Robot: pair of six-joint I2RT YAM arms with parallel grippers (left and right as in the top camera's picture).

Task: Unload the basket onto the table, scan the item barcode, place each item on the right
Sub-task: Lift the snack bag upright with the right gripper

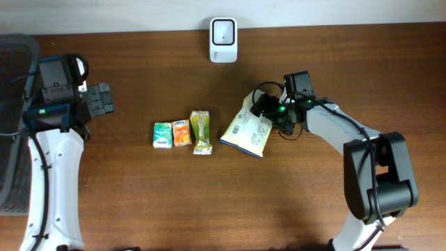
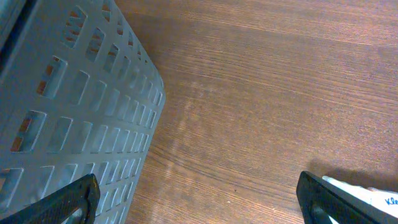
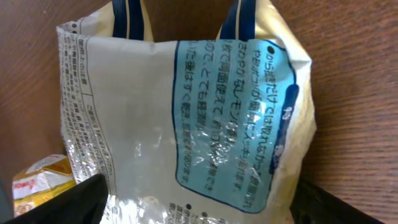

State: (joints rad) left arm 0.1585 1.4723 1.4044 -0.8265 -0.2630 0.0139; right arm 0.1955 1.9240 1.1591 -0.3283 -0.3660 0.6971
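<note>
A cream bag of cleaning wipes lies on the wooden table right of centre, printed back upward, with a blue text panel [image 3: 233,118]. My right gripper [image 1: 265,109] is at the bag's upper right end. In the right wrist view its dark fingers [image 3: 74,199] stand wide apart on either side of the bag [image 3: 143,124], open. A white scanner [image 1: 223,31] stands at the table's far edge. My left gripper [image 1: 104,100] hovers open and holds nothing at the far left, over bare wood [image 2: 249,93].
Three small cartons sit in a row left of the bag: green [image 1: 162,134], orange [image 1: 182,132] and a taller green one [image 1: 201,131]. A grey slotted basket [image 2: 74,112] stands at the table's left edge [image 1: 10,139], under the left arm.
</note>
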